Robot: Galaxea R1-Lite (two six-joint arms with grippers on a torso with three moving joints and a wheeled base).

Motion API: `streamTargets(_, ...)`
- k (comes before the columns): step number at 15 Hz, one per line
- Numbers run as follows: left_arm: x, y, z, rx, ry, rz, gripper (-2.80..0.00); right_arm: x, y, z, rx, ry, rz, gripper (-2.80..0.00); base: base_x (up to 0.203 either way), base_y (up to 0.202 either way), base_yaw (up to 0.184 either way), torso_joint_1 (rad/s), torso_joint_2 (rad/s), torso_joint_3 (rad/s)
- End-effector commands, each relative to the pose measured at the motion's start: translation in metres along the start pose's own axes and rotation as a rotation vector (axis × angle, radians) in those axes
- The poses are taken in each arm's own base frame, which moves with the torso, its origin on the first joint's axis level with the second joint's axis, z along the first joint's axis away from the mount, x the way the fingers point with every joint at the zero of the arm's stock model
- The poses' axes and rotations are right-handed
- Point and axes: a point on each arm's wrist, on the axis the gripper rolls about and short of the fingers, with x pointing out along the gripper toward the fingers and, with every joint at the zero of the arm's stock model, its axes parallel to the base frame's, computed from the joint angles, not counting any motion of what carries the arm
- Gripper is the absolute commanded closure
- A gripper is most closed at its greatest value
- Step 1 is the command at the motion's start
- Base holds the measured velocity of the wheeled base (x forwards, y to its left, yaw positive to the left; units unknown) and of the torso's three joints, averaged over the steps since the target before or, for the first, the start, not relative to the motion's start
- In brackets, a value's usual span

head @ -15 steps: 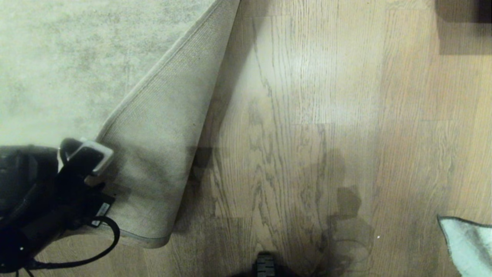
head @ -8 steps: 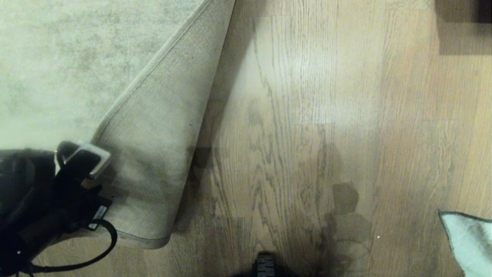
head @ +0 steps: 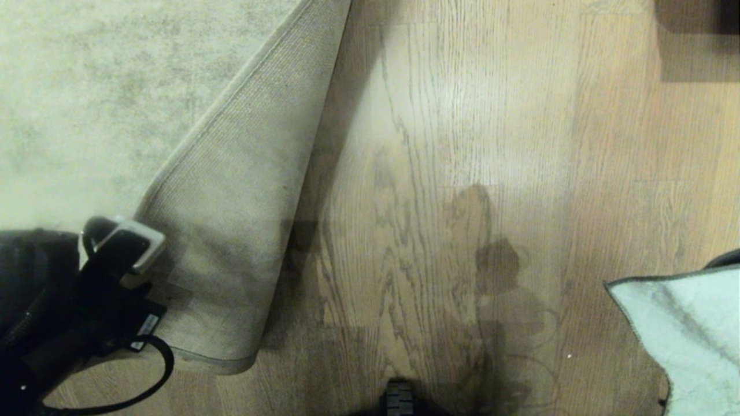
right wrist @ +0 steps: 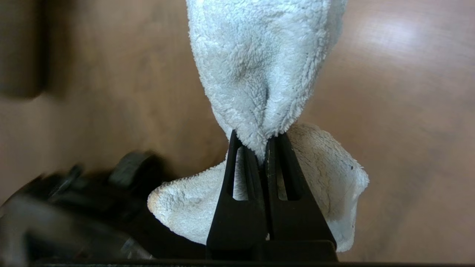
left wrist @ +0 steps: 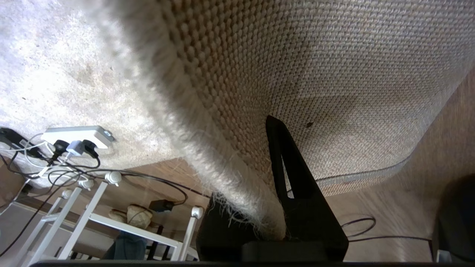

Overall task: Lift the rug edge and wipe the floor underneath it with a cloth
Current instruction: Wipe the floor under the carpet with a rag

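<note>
The rug edge [head: 231,219] is folded back, its ribbed tan underside facing up, over the mottled beige rug [head: 87,86]. At the lower left my left gripper [head: 130,245] is shut on the rug edge [left wrist: 237,185]; one black finger [left wrist: 282,155] lies against the underside, and the other is hidden behind the pile. Bare wood-grain floor [head: 433,144] lies to the right of the fold. The pale mint-blue cloth [head: 682,335] hangs at the lower right. My right gripper [right wrist: 258,142] is shut on a bunch of the cloth [right wrist: 259,66] above the floor [right wrist: 408,111].
A dark piece of furniture [head: 694,34] stands at the far right. Part of my base [head: 399,398] shows at the bottom centre. The left wrist view shows a white power strip [left wrist: 78,135] with cables on the rug and a white metal rack [left wrist: 111,218] beyond it.
The cloth has come farther into the head view, up and to the left. The left gripper has stayed almost still, holding the rug edge, and the fold has shifted slightly left.
</note>
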Motion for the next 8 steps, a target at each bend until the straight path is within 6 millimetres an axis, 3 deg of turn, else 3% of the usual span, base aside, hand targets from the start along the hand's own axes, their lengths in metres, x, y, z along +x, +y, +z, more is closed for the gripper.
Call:
streamTargets(1,0.0,0.0,0.0,0.004,0.001,0.002,0.0,0.039,-0.007,0.012,0.009,0.153,0.143,0.0,0.0,0.0,0.0,0.0,0.0,0.0)
streamTargets(4,0.001,-0.001,0.0,0.006,0.004,0.0,0.0,0.071,-0.004,0.018,-0.005,0.243,0.333,0.0,0.0,0.0,0.0,0.0,0.0,0.0)
streamTargets(8,0.005,-0.003,-0.001,0.015,0.019,-0.006,0.0,0.121,0.021,0.009,-0.044,0.336,0.557,0.0,0.0,0.0,0.0,0.0,0.0,0.0)
